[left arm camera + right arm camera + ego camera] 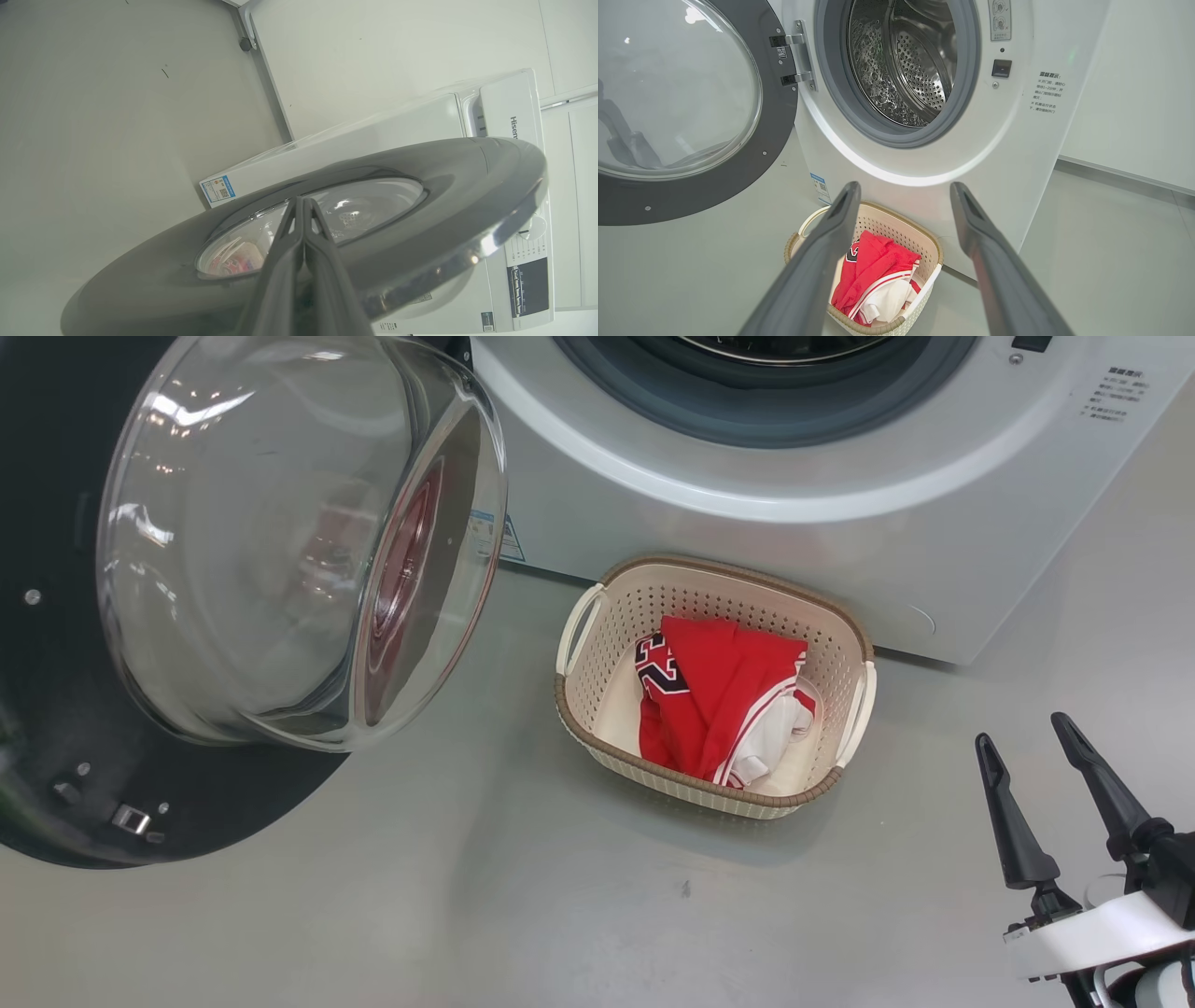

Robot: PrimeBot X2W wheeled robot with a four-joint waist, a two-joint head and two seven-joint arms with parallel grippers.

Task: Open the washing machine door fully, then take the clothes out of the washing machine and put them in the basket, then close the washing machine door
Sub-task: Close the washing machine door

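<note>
Red clothes (pixel 724 695) with white stripes and a black-and-white number print, heaped in the cream perforated basket (pixel 597 616) on the grey floor (pixel 467 896), just before the white washing machine (pixel 747 532). Washing machine door (pixel 56 709) swung open at left, black rim cut off at the edge. Right end effector (pixel 1020 730) spread apart, empty. Left end effector (pixel 302 201) pressed together by the door's outer face, contact hard to judge. Pale wall (pixel 373 56) beyond.

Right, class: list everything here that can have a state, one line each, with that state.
washing machine door: wide open.
drum: looks empty.
basket: upright, holding the clothes.
clothes: crumpled inside basket.
left gripper: shut, empty, at door's front.
right gripper: open, empty.
</note>
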